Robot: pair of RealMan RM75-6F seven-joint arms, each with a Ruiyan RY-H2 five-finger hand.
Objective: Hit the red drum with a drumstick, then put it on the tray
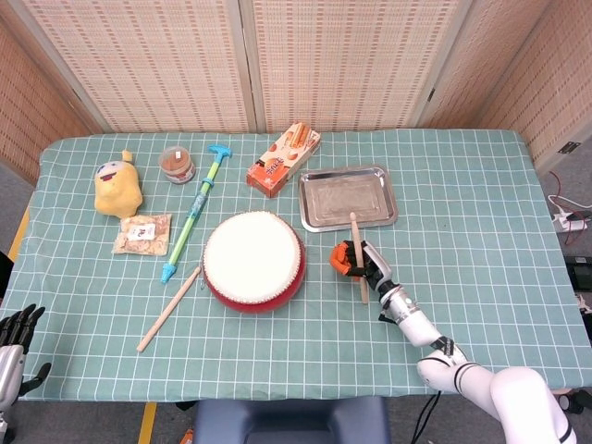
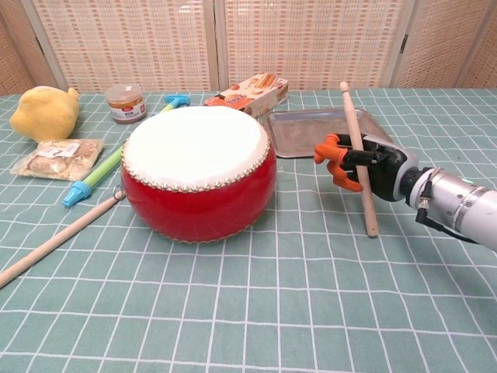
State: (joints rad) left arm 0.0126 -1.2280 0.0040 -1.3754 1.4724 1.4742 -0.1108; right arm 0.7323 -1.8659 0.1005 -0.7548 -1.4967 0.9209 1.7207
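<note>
While your right hand (image 2: 365, 162) has its fingers clamped on the drumstick (image 2: 356, 153), that stick stands nearly upright just right of the red drum (image 2: 199, 169), near the tray (image 2: 311, 132). Your left hand (image 1: 17, 338) hangs off the table's near-left corner, fingers apart.

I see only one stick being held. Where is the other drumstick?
In the head view the other drumstick lies flat on the tablecloth, just left of the red drum, below the blue-green toy pump.

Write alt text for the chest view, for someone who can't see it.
A robot's right hand grips a light wooden drumstick nearly upright, just right of a round red drum with a white top on a green checked tablecloth. A shiny metal tray lies behind; a second wooden stick lies left.
</note>
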